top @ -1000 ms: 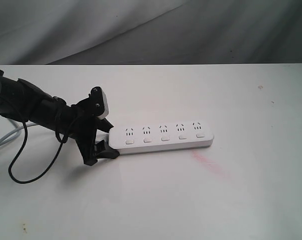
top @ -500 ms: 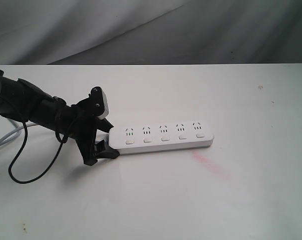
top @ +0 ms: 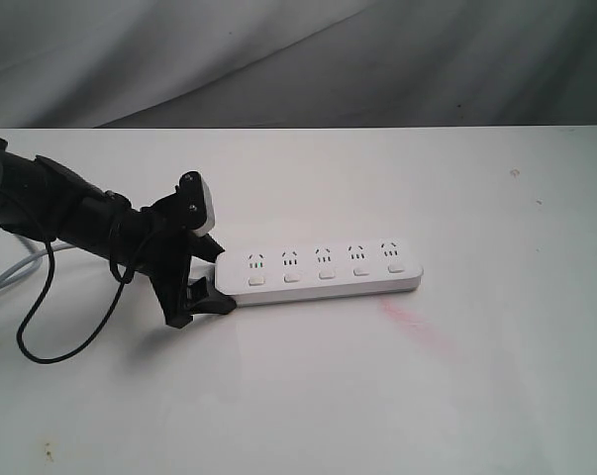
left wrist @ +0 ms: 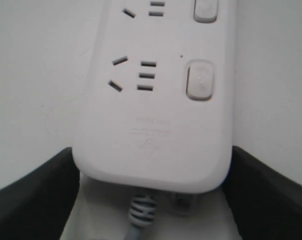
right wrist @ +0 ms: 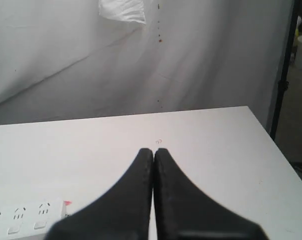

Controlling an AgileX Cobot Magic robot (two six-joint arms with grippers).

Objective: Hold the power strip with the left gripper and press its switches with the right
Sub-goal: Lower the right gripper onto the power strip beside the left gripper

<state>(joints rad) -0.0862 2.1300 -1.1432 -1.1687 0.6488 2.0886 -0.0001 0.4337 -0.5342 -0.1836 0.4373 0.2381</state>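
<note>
The white power strip point(top: 318, 272) lies flat on the white table, its five switches point(top: 324, 274) in a row along its near side. My left gripper point(top: 219, 275) is shut on the strip's cord end, one black finger on each long side. In the left wrist view the strip point(left wrist: 156, 125) sits between the fingers point(left wrist: 35, 195), with the nearest switch point(left wrist: 200, 80) and the cord point(left wrist: 143, 215) showing. The right gripper point(right wrist: 153, 152) is shut and empty, well above the table; the strip's end point(right wrist: 20, 217) shows low beside it. It is outside the exterior view.
A pink smear point(top: 417, 327) marks the table just in front of the strip's right end. The grey-white cord point(top: 11, 272) and a thin black cable loop point(top: 41, 327) lie at the left. Grey cloth hangs behind the table's far edge point(top: 377, 129).
</note>
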